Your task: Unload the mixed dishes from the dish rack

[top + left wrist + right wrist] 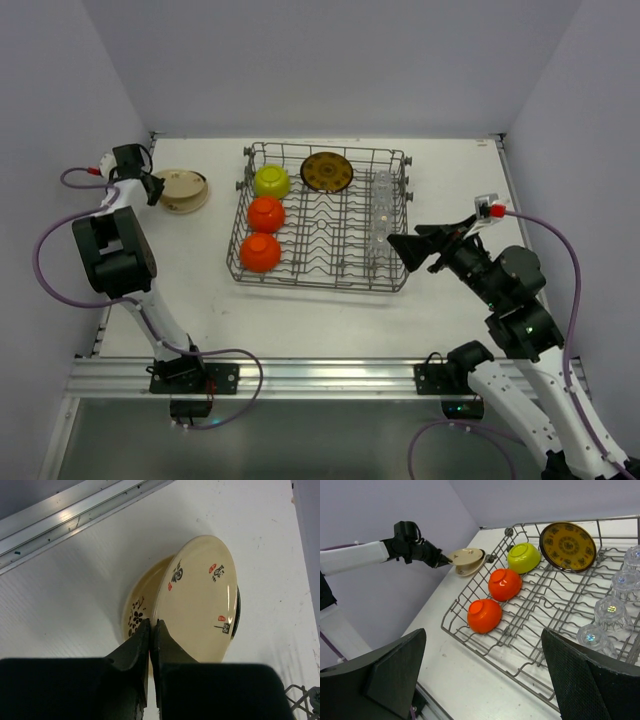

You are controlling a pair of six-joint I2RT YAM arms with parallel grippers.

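The grey wire dish rack (320, 262) holds a yellow-green bowl (271, 181), two orange bowls (266, 213) (260, 252), one patterned plate (327, 172) standing on edge, and several clear glasses (380, 215) along its right side. My left gripper (155, 187) (151, 626) is left of the rack, shut on the rim of a cream plate (200, 595) (190, 181). That plate is tilted, upper face showing, over a second plate (134, 612) lying on the table. My right gripper (412, 248) (485, 680) is open and empty at the rack's near right corner.
The right wrist view shows the rack (520, 645) with the bowls, the plate (568, 546) and the glasses (610, 612), and the left arm (355, 560) beyond. An aluminium rail (300, 375) runs along the table's near edge. Walls close in left, right and behind.
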